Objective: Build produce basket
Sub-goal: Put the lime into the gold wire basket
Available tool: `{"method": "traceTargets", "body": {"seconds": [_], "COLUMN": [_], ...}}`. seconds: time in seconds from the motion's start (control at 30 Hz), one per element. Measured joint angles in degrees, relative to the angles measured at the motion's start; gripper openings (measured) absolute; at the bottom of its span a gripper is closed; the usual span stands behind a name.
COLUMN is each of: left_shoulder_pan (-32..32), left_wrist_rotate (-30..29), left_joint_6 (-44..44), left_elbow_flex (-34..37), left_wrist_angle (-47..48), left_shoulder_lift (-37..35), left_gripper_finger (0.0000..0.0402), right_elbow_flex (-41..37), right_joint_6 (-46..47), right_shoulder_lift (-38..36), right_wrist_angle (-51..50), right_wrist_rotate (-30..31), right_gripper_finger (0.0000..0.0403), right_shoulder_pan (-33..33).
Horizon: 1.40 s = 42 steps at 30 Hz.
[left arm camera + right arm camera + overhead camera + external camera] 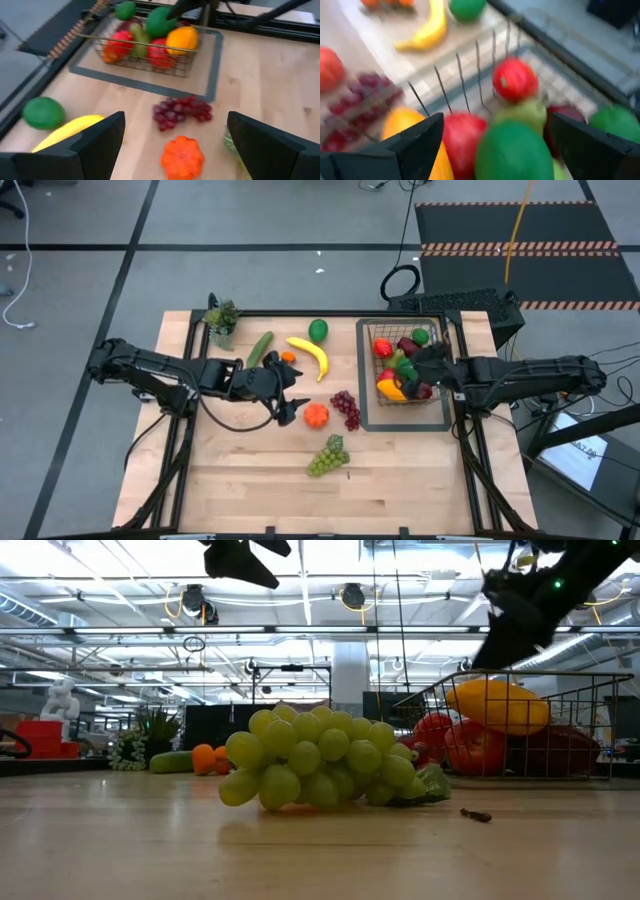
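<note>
Wooden table (250,480) holds loose produce. Spread left gripper (172,145) is best lowered squarely over the small orange beside the banana; right gripper (495,150), also spread, hangs empty above the basket (440,415).

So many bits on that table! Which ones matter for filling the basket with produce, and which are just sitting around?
Part of the job:
dark wire-mesh basket, already holding fruit
yellow banana
green cucumber
round green fruit
orange fruit
purple grapes
green grapes

Just lying about:
small leafy potted plant
flat dark tray under the basket
</note>
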State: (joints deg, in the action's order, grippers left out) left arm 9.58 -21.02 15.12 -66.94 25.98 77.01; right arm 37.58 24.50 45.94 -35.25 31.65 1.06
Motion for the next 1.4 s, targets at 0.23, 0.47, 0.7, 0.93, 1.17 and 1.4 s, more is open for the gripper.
{"method": "traceTargets", "body": {"seconds": [0.23, 0.47, 0.7, 0.93, 1.17, 1.4], "left_shoulder_pan": [-2.0, -8.1, -16.8, -24.2, -29.0, -30.2], "left_wrist_rotate": [-7.3, -14.5, -14.5, -11.0, -7.6, -3.0], "left_joint_6": [-0.6, -9.6, -7.7, 1.6, 5.5, 6.3], "left_elbow_flex": [0.0, 0.0, 0.0, 0.0, -3.1, -9.2], "left_wrist_angle": [-0.8, -4.0, -9.5, -17.1, -14.0, -10.2], "left_shoulder_lift": [0.5, 4.1, 8.5, 11.7, 17.8, 26.2], "left_gripper_finger": [0.0349, 0.0349, 0.0349, 0.0349, 0.0349, 0.0349], "right_elbow_flex": [0.0, 0.0, 0.0, 0.0, 0.0, 0.0], "right_joint_6": [-17.3, -39.0, -52.9, -55.8, -54.4, -53.8], "right_shoulder_lift": [-0.9, -0.9, -0.9, -0.9, -0.9, -0.9], "right_wrist_angle": [16.7, 34.5, 47.8, 54.7, 54.7, 54.1], "right_wrist_rotate": [7.4, 16.2, 17.8, 17.8, 17.8, 17.8], "right_gripper_finger": [0.0357, 0.0357, 0.0357, 0.0357, 0.0357, 0.0357], "right_shoulder_pan": [0.0, 0.1, 1.2, 3.4, 4.1, 4.1]}}
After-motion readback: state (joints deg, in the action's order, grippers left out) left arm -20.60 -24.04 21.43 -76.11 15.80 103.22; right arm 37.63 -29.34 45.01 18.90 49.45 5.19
